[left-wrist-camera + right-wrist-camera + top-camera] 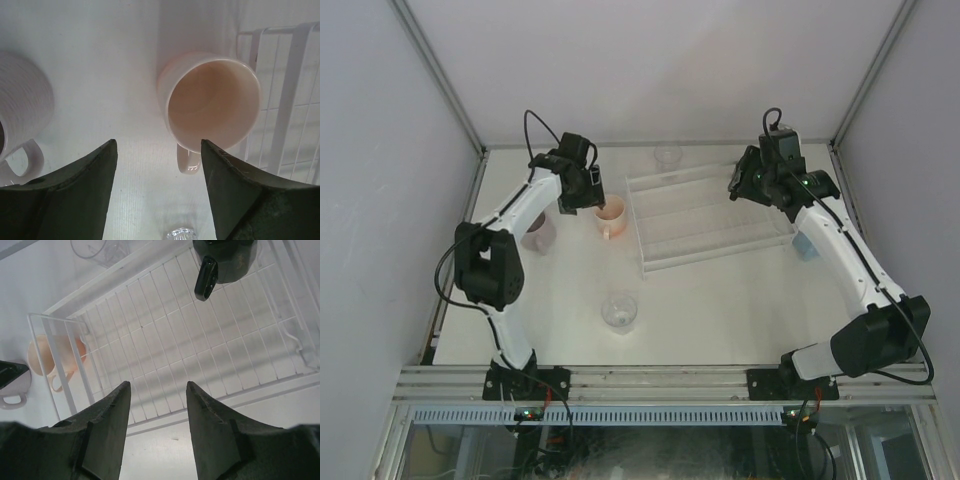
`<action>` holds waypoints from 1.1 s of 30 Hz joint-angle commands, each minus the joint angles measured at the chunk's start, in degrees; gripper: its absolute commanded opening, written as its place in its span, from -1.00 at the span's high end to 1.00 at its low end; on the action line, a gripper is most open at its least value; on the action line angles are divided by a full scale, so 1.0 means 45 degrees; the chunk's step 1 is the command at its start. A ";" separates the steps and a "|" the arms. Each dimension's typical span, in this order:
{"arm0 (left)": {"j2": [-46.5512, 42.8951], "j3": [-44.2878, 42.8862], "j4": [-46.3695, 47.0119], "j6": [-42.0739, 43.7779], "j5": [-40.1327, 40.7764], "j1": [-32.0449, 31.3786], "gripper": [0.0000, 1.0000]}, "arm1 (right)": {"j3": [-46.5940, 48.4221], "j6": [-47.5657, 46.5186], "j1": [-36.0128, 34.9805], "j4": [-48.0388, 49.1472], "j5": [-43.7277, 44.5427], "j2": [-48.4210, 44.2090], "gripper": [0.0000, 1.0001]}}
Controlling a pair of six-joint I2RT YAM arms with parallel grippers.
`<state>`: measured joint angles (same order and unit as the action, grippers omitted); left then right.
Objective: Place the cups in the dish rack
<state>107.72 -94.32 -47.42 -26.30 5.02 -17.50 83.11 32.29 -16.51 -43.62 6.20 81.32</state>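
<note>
The clear dish rack [665, 230] lies right of centre. A peach-pink mug [610, 215] stands upright by its left wall. My left gripper [594, 200] hovers open and empty just above and left of that mug [210, 100], whose handle points toward me. A mauve mug [22, 105] stands further left, partly under my arm [538, 235]. My right gripper [741, 182] is open and empty over the rack's right end [200, 350], where a black mug [225, 260] sits. One glass tumbler [620, 311] stands in front, another [668, 155] behind the rack. A light blue mug [805, 246] peeks from under my right arm.
White walls and metal frame posts enclose the table on three sides. The front tumbler [180, 233] shows at the bottom of the left wrist view. The peach mug [50, 357] shows through the rack's left wall in the right wrist view.
</note>
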 commanded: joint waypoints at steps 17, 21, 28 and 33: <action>0.1368 -0.0422 0.0675 -0.0041 0.0321 -0.0025 0.15 | -0.0165 -0.0311 0.0095 0.0151 -0.0310 -0.0785 0.06; 0.1466 -0.0515 0.0780 -0.0125 0.0424 -0.0037 0.30 | -0.0161 -0.0339 0.0076 0.0145 -0.0318 -0.0870 0.07; 0.1797 -0.0582 0.0918 -0.0340 0.0236 -0.0054 0.61 | -0.0165 -0.0391 0.0027 -0.0039 -0.0272 -0.1128 0.08; 0.1635 -0.0443 0.1040 -0.0443 0.0174 -0.0066 0.98 | -0.0168 -0.0495 0.0000 -0.0092 -0.0434 -0.1310 0.09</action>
<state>115.52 -94.35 -44.05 -27.44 5.96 -17.50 82.13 31.66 -16.21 -44.45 4.80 77.82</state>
